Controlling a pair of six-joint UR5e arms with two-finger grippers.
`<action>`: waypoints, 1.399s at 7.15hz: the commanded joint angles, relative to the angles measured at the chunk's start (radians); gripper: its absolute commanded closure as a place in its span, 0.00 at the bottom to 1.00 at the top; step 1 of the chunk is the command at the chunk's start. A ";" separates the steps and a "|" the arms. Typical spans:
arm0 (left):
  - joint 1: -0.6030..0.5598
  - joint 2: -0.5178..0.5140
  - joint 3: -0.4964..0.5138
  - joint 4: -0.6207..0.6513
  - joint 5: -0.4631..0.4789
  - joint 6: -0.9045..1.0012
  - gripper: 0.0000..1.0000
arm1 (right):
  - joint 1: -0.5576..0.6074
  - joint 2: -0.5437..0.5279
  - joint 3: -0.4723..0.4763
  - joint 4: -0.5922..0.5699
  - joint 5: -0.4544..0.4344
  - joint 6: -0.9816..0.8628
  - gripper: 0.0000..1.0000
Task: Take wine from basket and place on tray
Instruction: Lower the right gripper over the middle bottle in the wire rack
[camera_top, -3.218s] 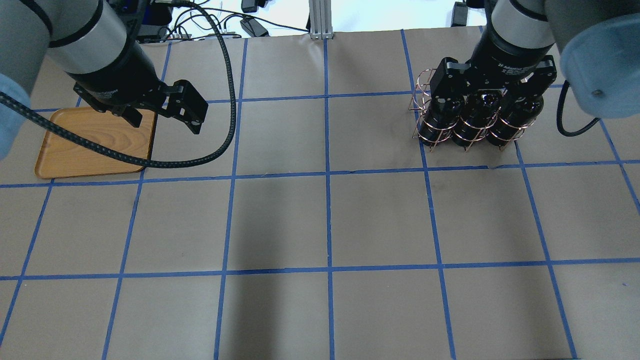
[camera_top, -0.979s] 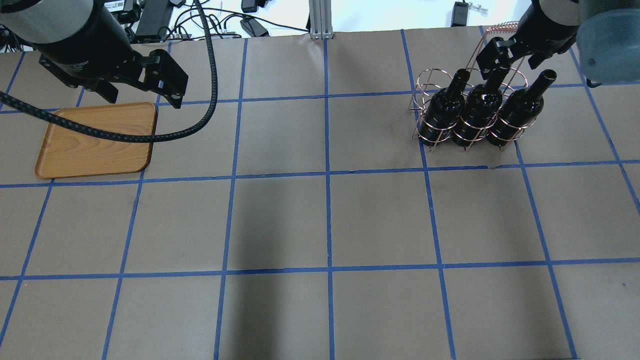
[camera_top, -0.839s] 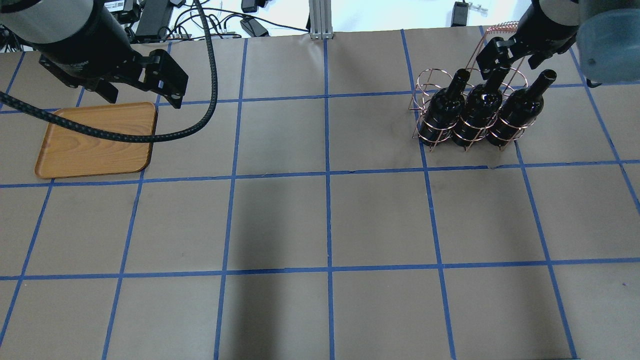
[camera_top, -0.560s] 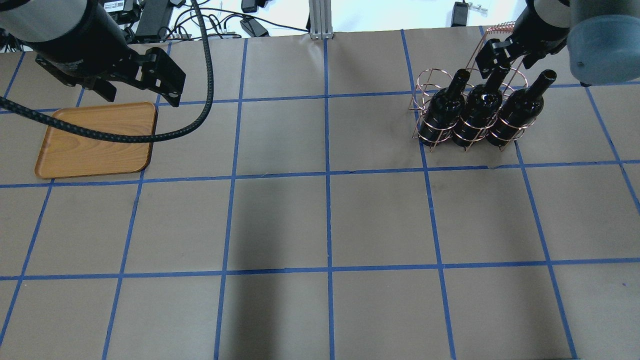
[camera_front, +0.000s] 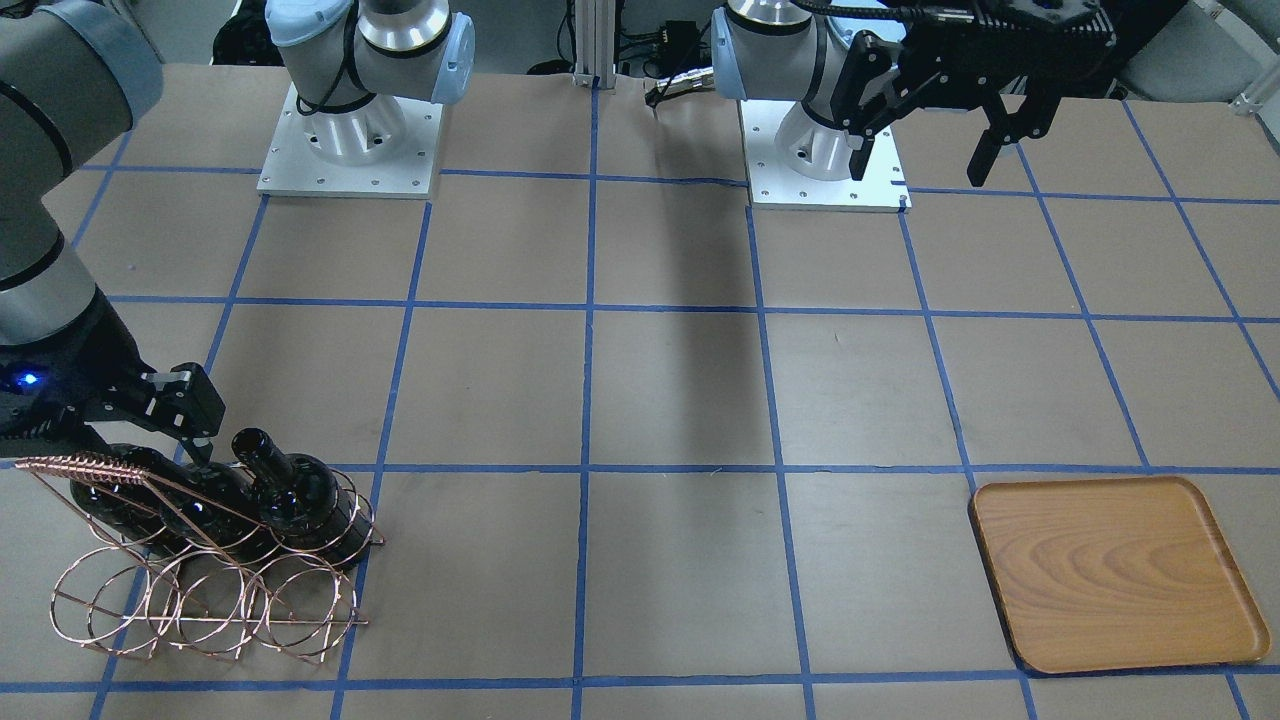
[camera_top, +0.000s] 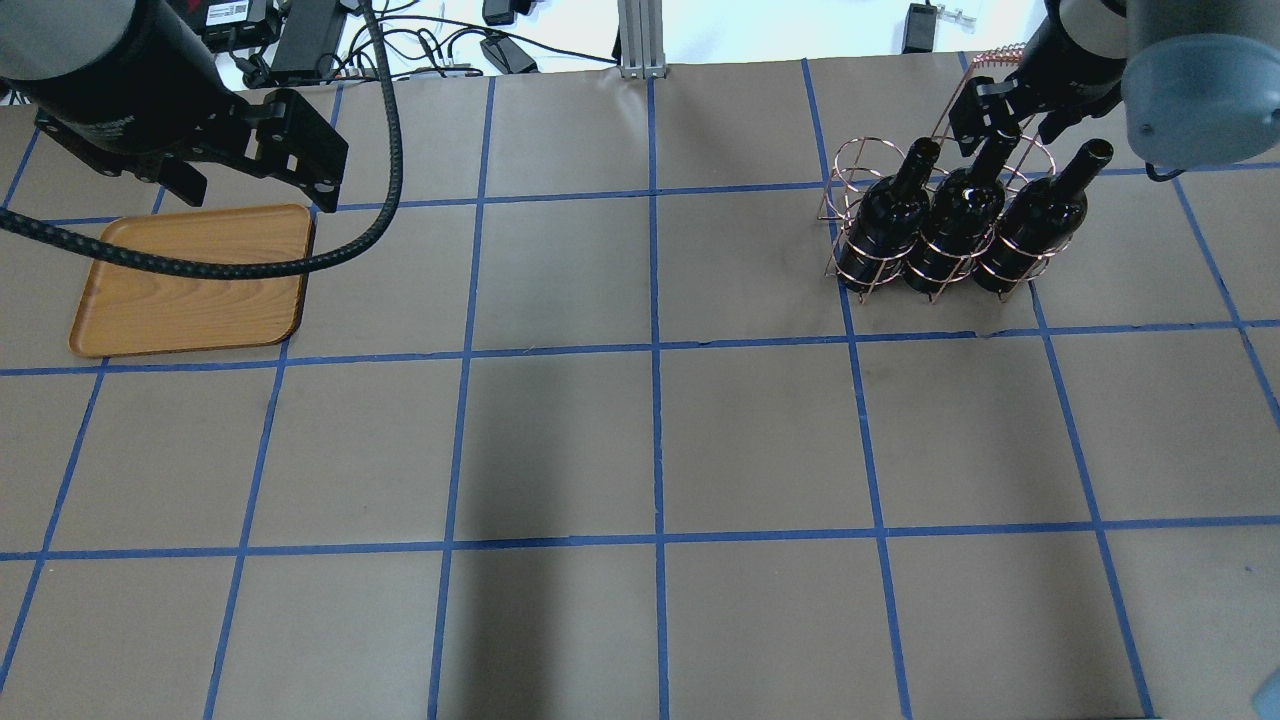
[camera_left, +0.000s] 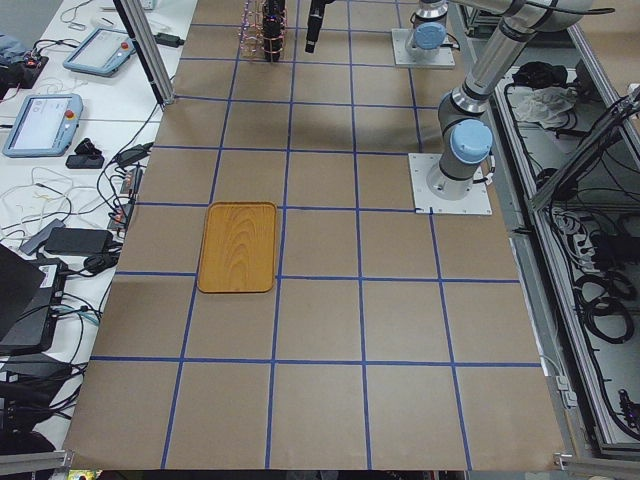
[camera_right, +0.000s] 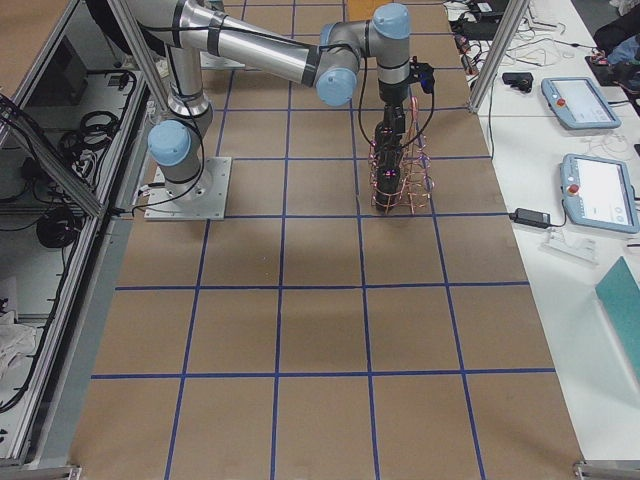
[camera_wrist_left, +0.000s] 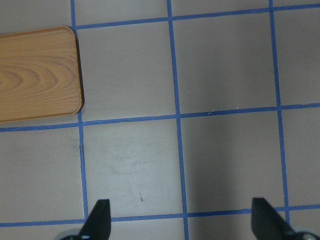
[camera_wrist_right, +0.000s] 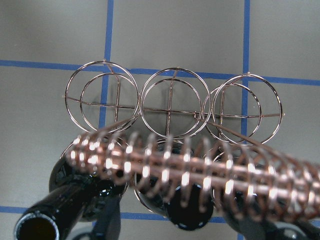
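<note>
Across the table (camera_top: 650, 450): brown paper cover, blue tape grid.

Right arm (camera_right: 270, 55): stretched from its base out to the robot's right side of the table, wrist turned down above the basket. A small blue lamp is lit on the wrist in the front-facing view.

Left arm (camera_top: 110, 70): held high on the other side, wrist facing straight down. A braided black cable (camera_top: 370, 215) hangs from it and crosses in front of the tray in the overhead view.

Tray (camera_top: 180, 310): wood grain, lying flat on the paper at the robot's left, well apart from the basket.

Basket (camera_front: 200, 590): copper wire rack, two rows of three rings, with a coiled handle (camera_wrist_right: 200, 172) running over the middle. Three dark glass bottles stand in the row nearer the robot. The middle wine bottle (camera_top: 955, 225) sits in its ring between the other two bottles (camera_top: 890, 215), close against them.

Right gripper (camera_top: 1005, 128): fingers spread wide at the handle, one to each side of the middle wine bottle's neck. Nothing is clamped. I cannot tell whether a pad touches the glass.

Left gripper (camera_wrist_left: 181, 222): fingers wide apart, nothing between them, above bare paper just beside the tray's corner.

Writing: white print on the left wrist housing, too small to read.
</note>
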 joint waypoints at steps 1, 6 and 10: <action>0.024 -0.043 0.075 -0.069 -0.013 -0.017 0.00 | 0.000 0.033 -0.019 0.000 -0.001 0.023 0.15; 0.015 -0.092 0.129 -0.137 -0.039 -0.017 0.00 | 0.000 0.047 -0.019 0.001 -0.013 0.070 0.35; 0.021 -0.063 0.074 -0.129 -0.059 -0.012 0.00 | 0.000 0.056 -0.021 0.012 -0.050 0.133 0.35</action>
